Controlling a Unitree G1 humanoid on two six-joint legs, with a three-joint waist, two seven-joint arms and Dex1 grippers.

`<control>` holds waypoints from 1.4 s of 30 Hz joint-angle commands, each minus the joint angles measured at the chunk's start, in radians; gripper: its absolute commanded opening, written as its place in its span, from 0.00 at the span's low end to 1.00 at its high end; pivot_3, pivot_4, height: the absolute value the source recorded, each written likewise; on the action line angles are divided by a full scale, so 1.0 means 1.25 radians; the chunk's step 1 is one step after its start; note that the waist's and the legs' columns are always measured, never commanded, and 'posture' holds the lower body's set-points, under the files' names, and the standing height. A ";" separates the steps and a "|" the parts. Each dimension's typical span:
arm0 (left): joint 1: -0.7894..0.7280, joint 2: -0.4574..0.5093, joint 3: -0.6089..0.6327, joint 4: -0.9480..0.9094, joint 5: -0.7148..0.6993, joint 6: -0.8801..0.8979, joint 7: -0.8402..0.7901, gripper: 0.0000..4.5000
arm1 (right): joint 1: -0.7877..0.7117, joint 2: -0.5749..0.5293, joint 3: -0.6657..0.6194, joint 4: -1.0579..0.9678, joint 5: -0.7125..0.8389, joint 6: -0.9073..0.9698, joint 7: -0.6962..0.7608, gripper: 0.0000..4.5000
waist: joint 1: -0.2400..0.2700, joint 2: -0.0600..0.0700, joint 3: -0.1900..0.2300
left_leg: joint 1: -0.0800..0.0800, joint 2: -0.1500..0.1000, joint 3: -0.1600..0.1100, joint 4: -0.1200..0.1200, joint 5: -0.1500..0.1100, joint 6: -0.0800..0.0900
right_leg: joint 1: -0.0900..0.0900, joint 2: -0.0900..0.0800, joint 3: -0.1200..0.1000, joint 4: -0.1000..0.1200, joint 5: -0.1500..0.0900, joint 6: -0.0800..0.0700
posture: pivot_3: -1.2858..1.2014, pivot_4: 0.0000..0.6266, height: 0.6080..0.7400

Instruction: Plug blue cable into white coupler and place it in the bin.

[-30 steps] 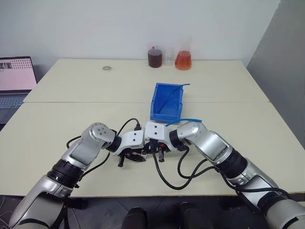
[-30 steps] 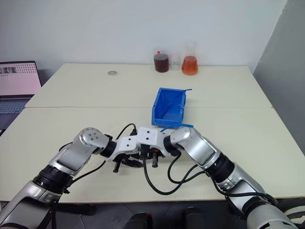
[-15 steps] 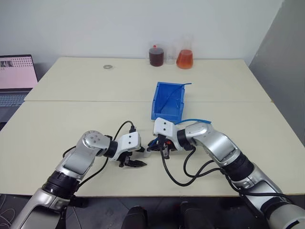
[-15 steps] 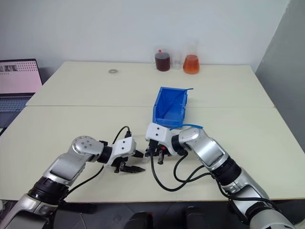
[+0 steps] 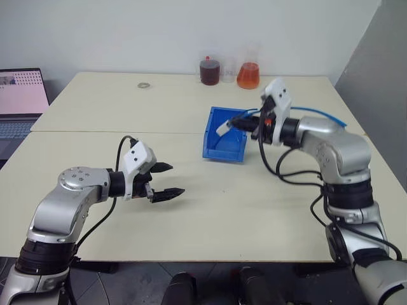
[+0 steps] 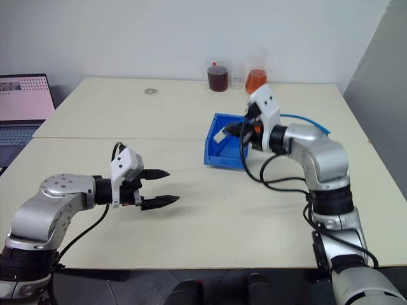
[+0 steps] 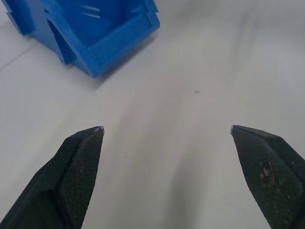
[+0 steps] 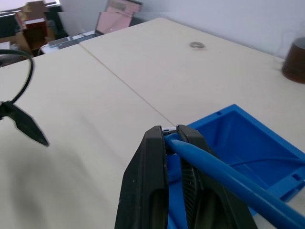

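Note:
Above the open top of the blue bin (image 5: pixel 222 152), my right gripper (image 5: pixel 247 124) is shut on the blue cable (image 5: pixel 324 114), which arcs back over that forearm. The white coupler (image 5: pixel 224 128) sticks out past the fingertips on the cable's end, tilted over the bin's inside. The right wrist view has the cable (image 8: pixel 224 176) pinched between the black fingers (image 8: pixel 152 162), with the bin (image 8: pixel 238 138) just beyond. My left gripper (image 5: pixel 163 180) hovers over the near table to the left of the bin, open wide and holding nothing; its fingertips (image 7: pixel 86 143) stand far apart.
A dark red flask (image 5: pixel 208 71), a small beaker and an orange flask (image 5: pixel 248 75) stand at the table's far edge behind the bin. A metal ring (image 5: pixel 143 84) lies at the far left. A laptop (image 5: pixel 22 95) sits on a side desk at the left.
The left gripper opened, let go and drew back to the left and upward. The right gripper lifted the cable with the coupler from the near table to above the bin.

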 commanded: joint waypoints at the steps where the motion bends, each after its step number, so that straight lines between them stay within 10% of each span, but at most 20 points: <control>1: -0.046 0.004 -0.015 -0.006 0.004 0.006 0.031 1.00 | -0.092 0.021 0.012 0.202 -0.036 -0.109 -0.005 0.02 | -0.001 -0.001 0.001 | 0.000 0.000 0.001 0.000 0.000 0.000 | 0.000 0.000 0.000 0.000 0.000 0.000 | 0.52 0.24 1.00; 9: -0.086 -0.014 -0.070 0.010 0.022 -0.018 0.055 1.00 | -0.299 0.064 0.074 0.676 -0.143 -0.303 0.039 0.02 | -0.002 -0.001 0.004 | -0.004 0.000 0.003 -0.001 0.000 0.000 | -0.005 0.000 0.001 0.001 0.002 -0.004 | 0.52 0.24 1.00; 22: -0.090 -0.029 -0.115 0.018 0.038 -0.051 0.064 1.00 | -0.421 0.020 0.101 0.913 -0.274 -0.389 0.064 0.80 | 0.000 -0.001 0.005 | -0.005 -0.001 0.002 -0.001 0.000 0.000 | -0.006 -0.002 0.001 0.001 0.002 -0.004 | 0.52 0.24 1.00; 27: -0.090 -0.041 -0.107 0.024 0.031 -0.053 0.074 1.00 | -0.422 -0.043 0.135 0.890 -0.319 -0.412 0.209 0.94 | 0.000 -0.001 0.005 | -0.005 -0.001 0.002 -0.001 0.000 0.000 | -0.006 -0.002 0.001 0.001 0.002 -0.004 | 0.52 0.24 1.00; 34: -0.025 -0.050 -0.052 0.007 0.022 -0.061 0.128 1.00 | -0.202 -0.173 0.089 0.536 -0.236 -0.331 0.390 0.97 | 0.001 -0.001 0.006 | -0.005 -0.001 0.002 -0.001 0.000 0.000 | -0.006 -0.002 0.001 0.001 0.002 -0.004 | 0.52 0.24 1.00; 42: 0.068 -0.126 0.068 0.002 0.094 -0.125 0.360 1.00 | 0.387 -0.077 -0.197 -0.329 -0.024 -0.088 0.112 0.97 | 0.003 0.000 0.006 | -0.005 0.000 -0.002 0.000 0.000 0.000 | -0.005 -0.007 0.000 0.002 0.002 -0.005 | 0.52 0.24 1.00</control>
